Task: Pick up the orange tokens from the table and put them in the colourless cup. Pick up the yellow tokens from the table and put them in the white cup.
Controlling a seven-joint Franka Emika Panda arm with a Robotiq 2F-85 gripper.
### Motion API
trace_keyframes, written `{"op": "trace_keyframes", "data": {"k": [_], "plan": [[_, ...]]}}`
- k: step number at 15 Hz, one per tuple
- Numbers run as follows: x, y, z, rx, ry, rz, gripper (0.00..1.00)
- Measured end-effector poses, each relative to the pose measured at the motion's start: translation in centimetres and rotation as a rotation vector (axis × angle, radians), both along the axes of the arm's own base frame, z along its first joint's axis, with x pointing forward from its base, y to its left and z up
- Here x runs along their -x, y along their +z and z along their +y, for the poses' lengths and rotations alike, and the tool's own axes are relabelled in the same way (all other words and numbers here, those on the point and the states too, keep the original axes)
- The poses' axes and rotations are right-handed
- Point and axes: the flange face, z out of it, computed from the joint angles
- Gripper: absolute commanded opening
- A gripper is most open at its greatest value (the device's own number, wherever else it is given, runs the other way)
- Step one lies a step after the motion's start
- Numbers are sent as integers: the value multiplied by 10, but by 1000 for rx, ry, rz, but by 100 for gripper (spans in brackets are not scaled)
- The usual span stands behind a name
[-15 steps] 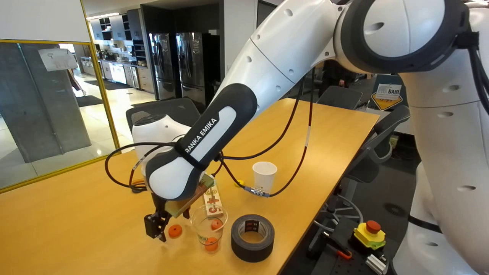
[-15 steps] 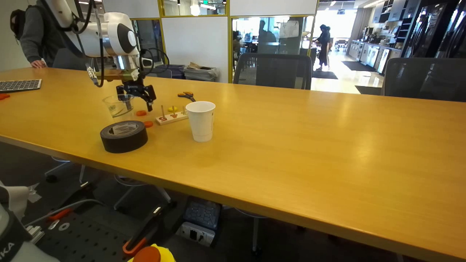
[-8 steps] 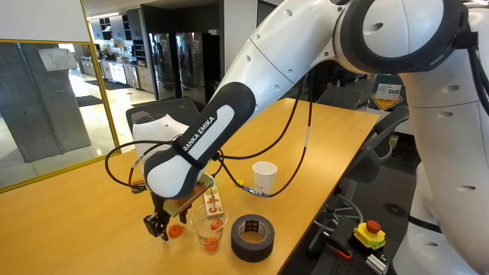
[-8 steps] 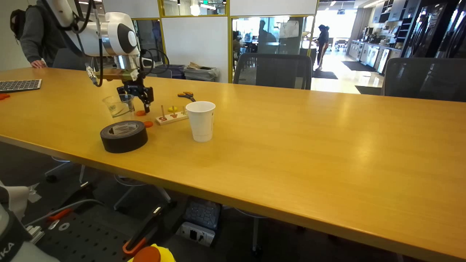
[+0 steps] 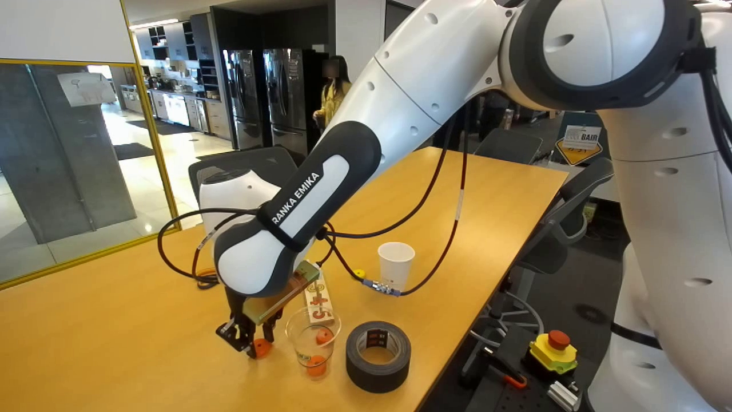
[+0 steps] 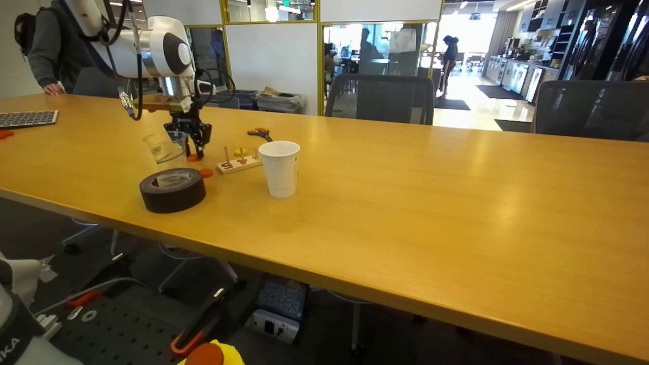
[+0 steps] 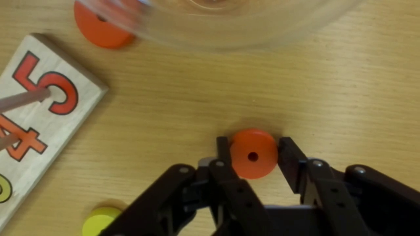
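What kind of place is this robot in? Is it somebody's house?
Probably an office or a lab, not a house. There's a long table with mesh-backed chairs by it, and a sign that reads BAIR.

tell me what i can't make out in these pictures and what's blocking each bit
Clear cup: in an exterior view, its base is hidden by the black tape roll.
White cup: its floor is hidden by its own wall in both exterior views.
Number board: cut off by the left edge of the wrist view.
Yellow token: in the wrist view, partly covered by the jaws and cut off by the bottom edge.
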Motion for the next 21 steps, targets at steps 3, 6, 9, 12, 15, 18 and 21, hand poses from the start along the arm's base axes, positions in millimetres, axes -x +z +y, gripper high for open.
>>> {"op": "trace_keyframes", "data": {"k": [3,6,9,12,15,18,21], "plan": [[0,0,0,-3,-3,0,19],[-8,18,1,-11,-6,-25,19],[-18,66,-1,-10,-3,-56,19],[-20,125,-17,9,-2,-70,19],[-10,175,-42,33,8,-44,18],[7,204,-62,14,71,48,18],[18,210,-76,-8,121,135,18]]}}
